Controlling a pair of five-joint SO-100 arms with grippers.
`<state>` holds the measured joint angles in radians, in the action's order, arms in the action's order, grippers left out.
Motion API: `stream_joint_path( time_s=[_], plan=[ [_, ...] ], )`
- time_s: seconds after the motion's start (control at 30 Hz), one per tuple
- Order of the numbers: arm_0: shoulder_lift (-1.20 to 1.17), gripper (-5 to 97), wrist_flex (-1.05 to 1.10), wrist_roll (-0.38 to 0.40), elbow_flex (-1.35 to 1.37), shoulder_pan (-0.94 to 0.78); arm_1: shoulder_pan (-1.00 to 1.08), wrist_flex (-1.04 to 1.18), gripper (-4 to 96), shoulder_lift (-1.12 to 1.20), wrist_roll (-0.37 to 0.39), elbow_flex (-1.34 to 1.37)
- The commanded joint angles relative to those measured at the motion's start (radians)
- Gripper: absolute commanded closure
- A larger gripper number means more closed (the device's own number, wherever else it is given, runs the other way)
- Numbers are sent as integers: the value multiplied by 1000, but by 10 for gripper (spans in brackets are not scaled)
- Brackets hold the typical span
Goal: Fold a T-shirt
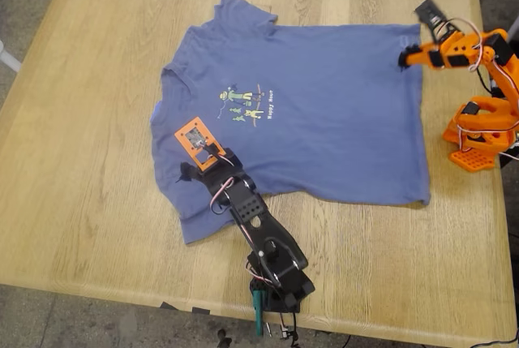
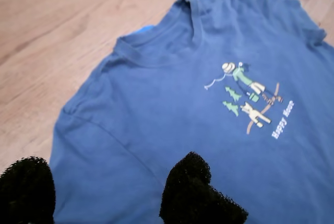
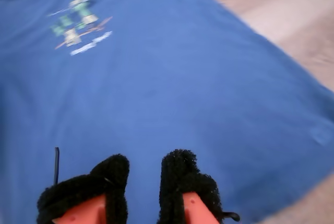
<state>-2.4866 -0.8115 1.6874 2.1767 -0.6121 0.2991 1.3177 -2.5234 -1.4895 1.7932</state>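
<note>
My shirt lies flat, and I have one gripper at each end of it.

The wooden table holds the T-shirt, long way across, neck toward 9 o'clock and hem toward 3 o'clock in the exterior view. My first gripper hangs over the sleeve near the neck, fingers spread wide, holding nothing. My second gripper sits at the hem, fingers a little apart, cloth under them.
</note>
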Motion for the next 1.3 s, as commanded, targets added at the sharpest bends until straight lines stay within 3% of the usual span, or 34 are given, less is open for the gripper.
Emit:
stream_joint_path(
  time_s=[0.0, 0.27, 0.67, 1.0, 1.27],
  plan=[
    [49, 541, 66, -5, -103, -6, -132, -15, 758, 54, 8, -77],
    [354, 518, 178, -5, -273, -54, -268, -210, 742, 272, 14, -95],
    [758, 506, 296, -9, -449, -110, -255, -456, 742, 571, 23, -86],
    [1094, 492, 531, -21, -681, -101, -304, -520, 745, 836, 31, -290],
    [1310, 485, 558, -31, -919, -107, -305, -512, 747, 997, 31, -471]
  ],
)
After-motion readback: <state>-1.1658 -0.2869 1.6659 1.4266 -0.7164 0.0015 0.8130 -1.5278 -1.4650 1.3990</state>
